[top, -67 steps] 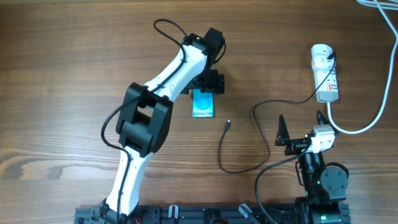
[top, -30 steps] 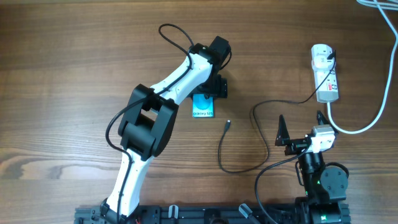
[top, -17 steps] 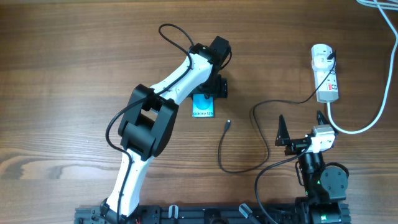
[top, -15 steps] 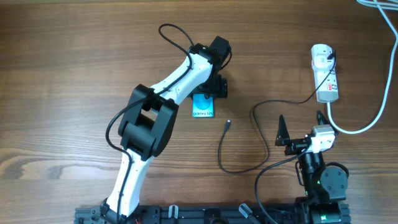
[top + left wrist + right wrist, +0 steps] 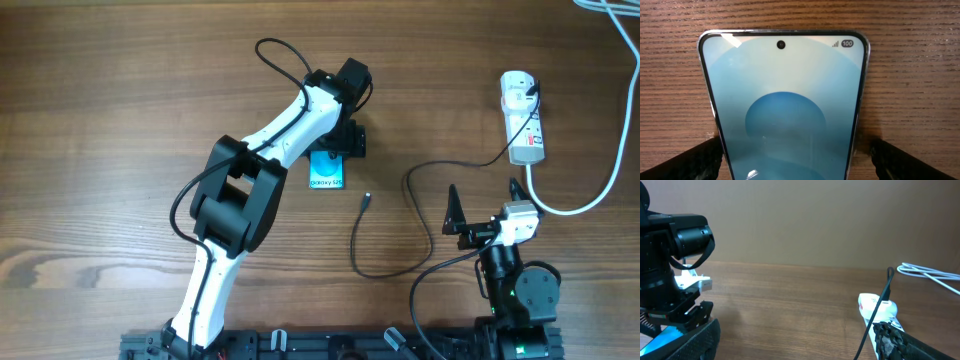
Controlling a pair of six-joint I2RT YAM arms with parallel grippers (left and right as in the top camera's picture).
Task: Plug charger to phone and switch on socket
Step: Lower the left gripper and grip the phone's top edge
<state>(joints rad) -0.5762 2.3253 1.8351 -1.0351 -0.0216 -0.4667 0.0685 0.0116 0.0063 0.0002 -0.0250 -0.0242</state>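
Observation:
The phone [image 5: 326,173], cyan screen up, lies flat on the wooden table under my left gripper [image 5: 340,140]. In the left wrist view the phone [image 5: 790,110] fills the middle of the frame. My left gripper [image 5: 795,162] is open, with one black finger [image 5: 695,160] at each long edge and a small gap on the right. The charger's thin black cable [image 5: 357,255] lies loose, its connector tip [image 5: 367,200] on the table right of the phone. Its plug sits in the white socket [image 5: 522,118] at the far right. My right gripper [image 5: 485,207] is open and empty near its base.
A thick white cord [image 5: 600,190] runs from the socket off the far right edge. In the right wrist view the socket [image 5: 877,307], the black cable [image 5: 874,327] and the left arm [image 5: 675,255] show. Black base cables lie along the front edge.
The left arm's wrist shifted a little to the right and toward the front edge over the phone about two seconds ago and has held still since. The right arm and cable have not moved.

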